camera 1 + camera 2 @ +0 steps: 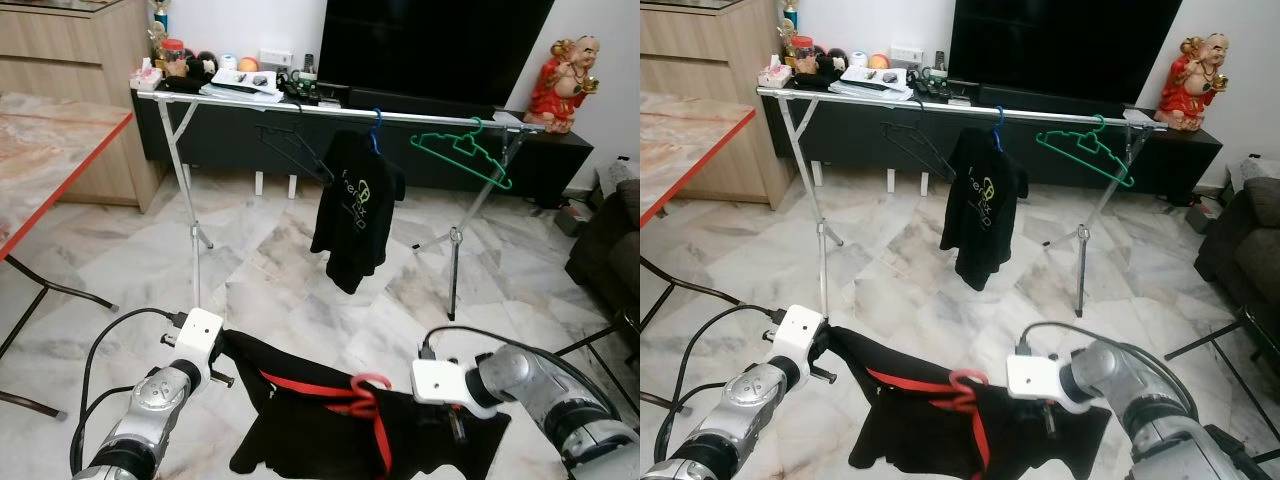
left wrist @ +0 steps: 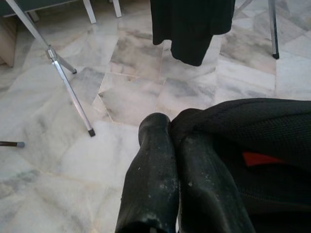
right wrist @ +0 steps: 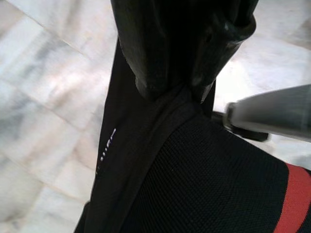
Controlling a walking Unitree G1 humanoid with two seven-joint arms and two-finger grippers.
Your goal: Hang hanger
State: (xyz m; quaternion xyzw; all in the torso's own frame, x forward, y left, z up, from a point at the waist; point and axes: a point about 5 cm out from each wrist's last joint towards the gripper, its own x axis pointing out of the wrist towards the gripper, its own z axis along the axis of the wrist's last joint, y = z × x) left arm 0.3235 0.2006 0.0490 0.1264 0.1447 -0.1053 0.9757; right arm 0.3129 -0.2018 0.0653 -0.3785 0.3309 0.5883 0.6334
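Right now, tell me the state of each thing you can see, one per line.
Left gripper: shut on black shirt.
Right gripper: shut on black shirt.
Black shirt: held spread, on red hanger.
Rail: standing.
Black jacket: hanging on rail.
Green hanger: bare, on rail.
Black hanger: bare, on rail.

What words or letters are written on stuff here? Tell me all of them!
Hanging black shirt on the rack: a yellow-green round logo with words beside it, too blurred to read.
Black garment held by both grippers: small white lettering along a seam in the right wrist view, too small to read.
Nothing else readable.
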